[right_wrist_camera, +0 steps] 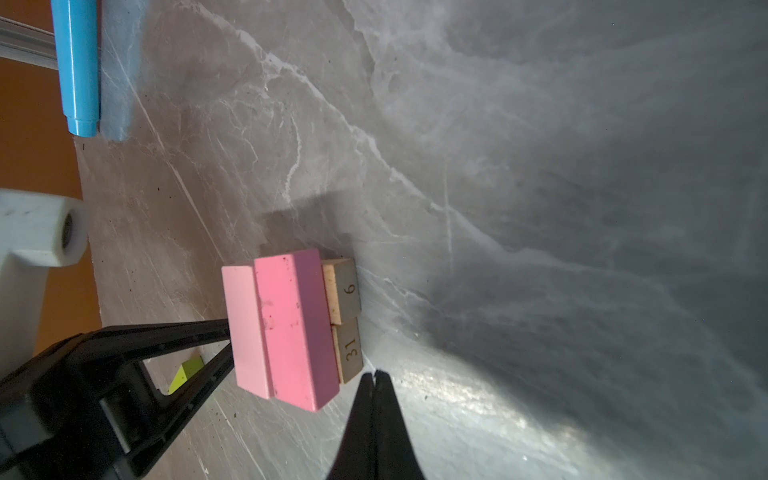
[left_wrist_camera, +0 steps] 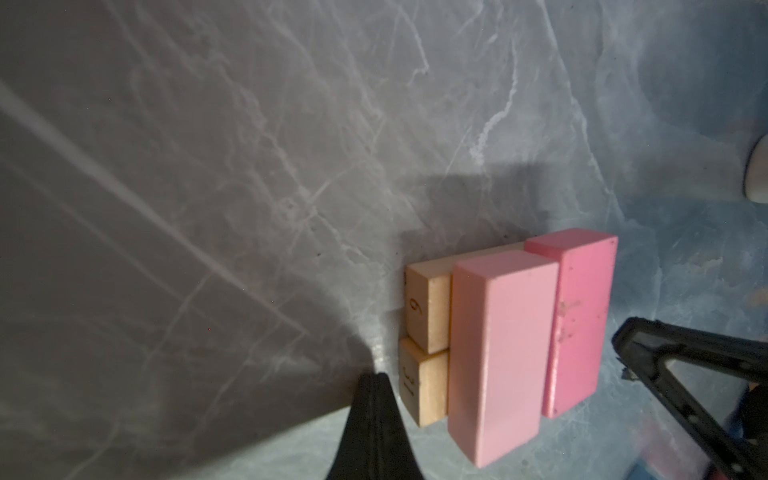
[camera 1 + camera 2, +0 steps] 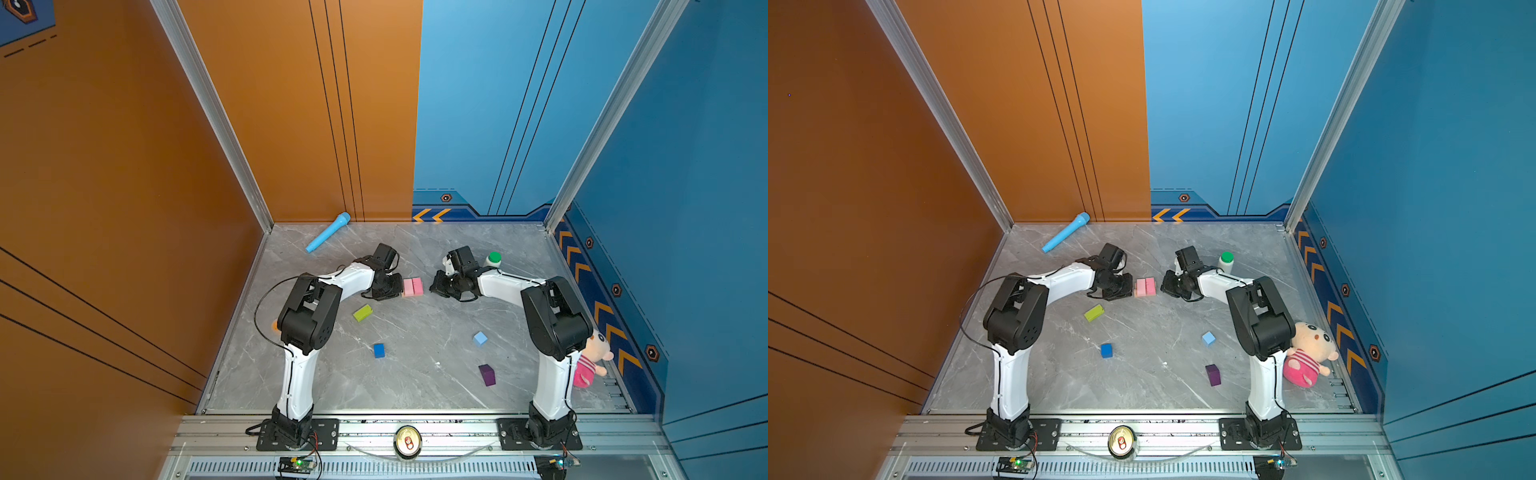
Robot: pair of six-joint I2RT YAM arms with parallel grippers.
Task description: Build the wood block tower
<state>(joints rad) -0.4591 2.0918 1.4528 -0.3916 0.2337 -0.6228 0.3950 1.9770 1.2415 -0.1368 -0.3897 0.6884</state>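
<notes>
Two pink bars (image 3: 412,286) (image 2: 498,353) (image 1: 291,328) lie side by side on two tan bars (image 2: 428,311) (image 1: 347,291), a low tower at the table's far middle. My left gripper (image 3: 400,292) (image 2: 376,376) is shut and empty, its tip close beside the stack's left end. My right gripper (image 3: 433,286) (image 1: 376,374) is also shut and empty, just off the stack's right end. Loose on the table lie a lime-green bar (image 3: 363,312), a dark-blue cube (image 3: 378,350), a light-blue cube (image 3: 480,338) and a dark-purple block (image 3: 487,375).
A light-blue toy microphone (image 3: 328,237) lies at the back left by the orange wall. A white bottle with a green cap (image 3: 493,259) stands behind my right wrist. A plush doll (image 3: 1308,353) sits at the right edge, a can (image 3: 407,442) on the front rail.
</notes>
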